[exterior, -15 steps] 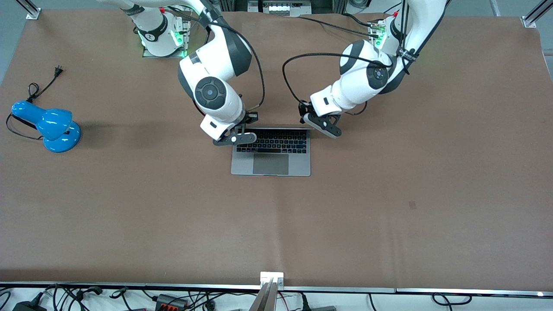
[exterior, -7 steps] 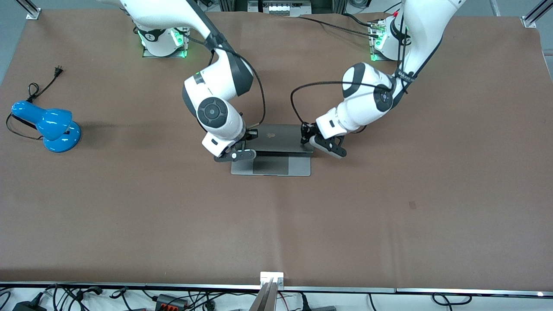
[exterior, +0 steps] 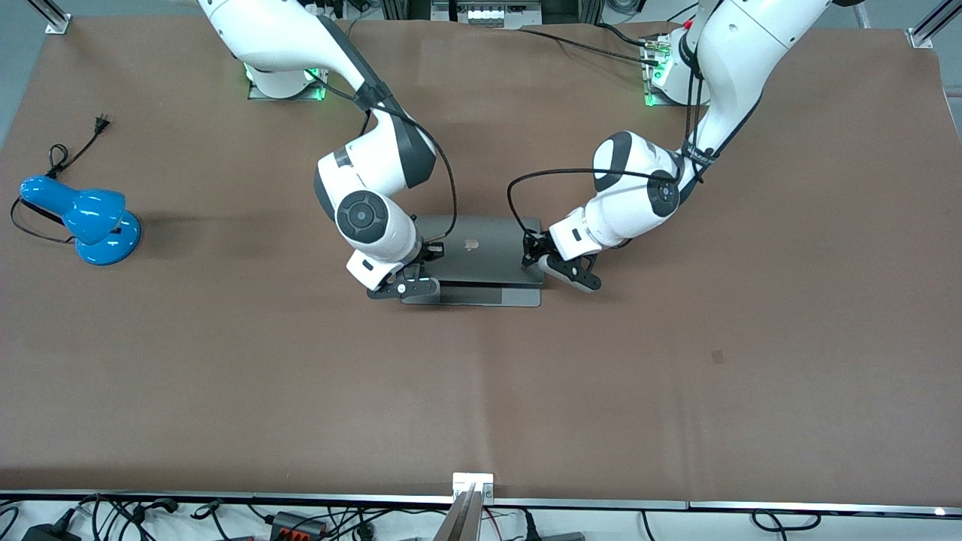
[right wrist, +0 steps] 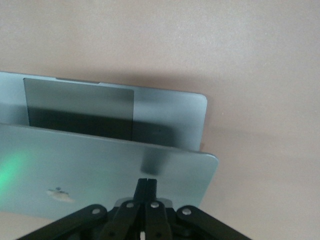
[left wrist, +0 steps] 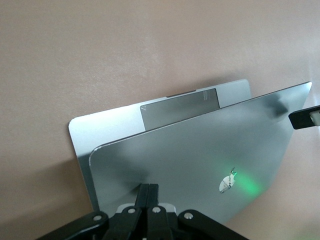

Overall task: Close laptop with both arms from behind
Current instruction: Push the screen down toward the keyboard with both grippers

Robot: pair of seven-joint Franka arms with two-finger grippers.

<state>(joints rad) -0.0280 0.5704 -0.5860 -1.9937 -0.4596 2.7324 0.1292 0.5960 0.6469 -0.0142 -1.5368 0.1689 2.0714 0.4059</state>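
The silver-grey laptop (exterior: 473,252) lies mid-table with its lid tilted far down over the base. Only a strip of palm rest and trackpad (exterior: 481,296) shows nearer to the front camera. My right gripper (exterior: 415,284) is shut, its fingertips pressed on the lid's back at the corner toward the right arm's end; the right wrist view shows it (right wrist: 146,182) on the lid (right wrist: 90,160). My left gripper (exterior: 552,264) is shut and presses the lid's other corner; the left wrist view shows it (left wrist: 148,187) on the lid (left wrist: 200,150) near the apple logo (left wrist: 228,182).
A blue desk lamp (exterior: 83,218) with a black cord lies at the right arm's end of the brown table (exterior: 676,361). Cables and adapters lie along the table's edge nearest the front camera (exterior: 301,518). The right gripper's finger shows in the left wrist view (left wrist: 306,116).
The lid has swung from upright, keyboard showing, down to almost flat. Both grippers have moved toward the front camera and lower, staying on the lid's back.
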